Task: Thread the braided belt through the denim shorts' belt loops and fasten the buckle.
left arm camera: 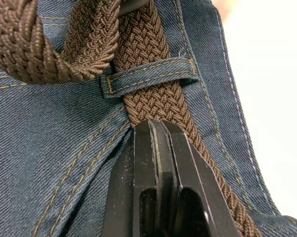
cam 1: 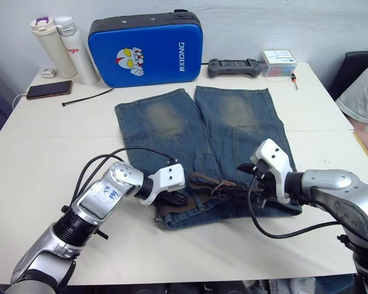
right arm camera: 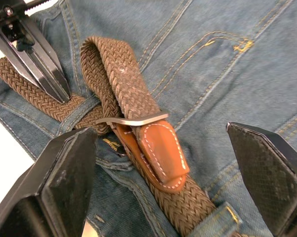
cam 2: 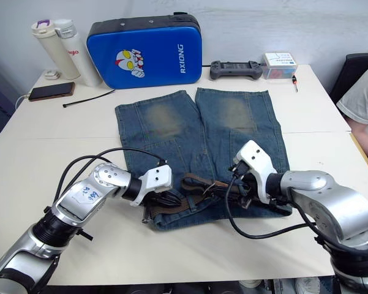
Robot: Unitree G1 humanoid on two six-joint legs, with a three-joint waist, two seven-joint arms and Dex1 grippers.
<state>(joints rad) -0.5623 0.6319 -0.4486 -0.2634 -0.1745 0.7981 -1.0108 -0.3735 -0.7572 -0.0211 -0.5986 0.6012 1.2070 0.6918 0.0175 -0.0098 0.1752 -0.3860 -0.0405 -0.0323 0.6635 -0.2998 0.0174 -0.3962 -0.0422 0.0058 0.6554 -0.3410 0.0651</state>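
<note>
A white table (cam 1: 43, 159) is seen, and on it the shorts (cam 1: 202, 144) are spread flat, with the legs pointing away from the robot and the waistband near both pincers. Behind the shorts, far from the pincers, a blue case (cam 1: 146, 49) is stood against the wall, with two bottles (cam 1: 64, 46) and a phone (cam 1: 48, 90) on its left side and a black controller (cam 1: 235, 67) on its right side. The belt (cam 2: 199, 187) is laid along the waistband, between the two pincers, with part of it bunched in a loop. The left pincer (left arm camera: 155, 129) is closed, its tips pressed together on the belt just before a belt loop (left arm camera: 150, 76); the strap is already passed under this loop. The strap itself is not pinched between the tips. The right pincer (right arm camera: 163, 163) is held wide open over the waistband, with one finger on each side of the belt and not touching it. Between its fingers (right arm camera: 69, 173) the buckle (right arm camera: 133, 120) is found, as a silver bar lying across the strap, and a tan leather piece (right arm camera: 163, 153) is placed directly beside it. The closed left pincer is also seen in the right wrist view, near the buckle, on the far side of the folded strap.
</note>
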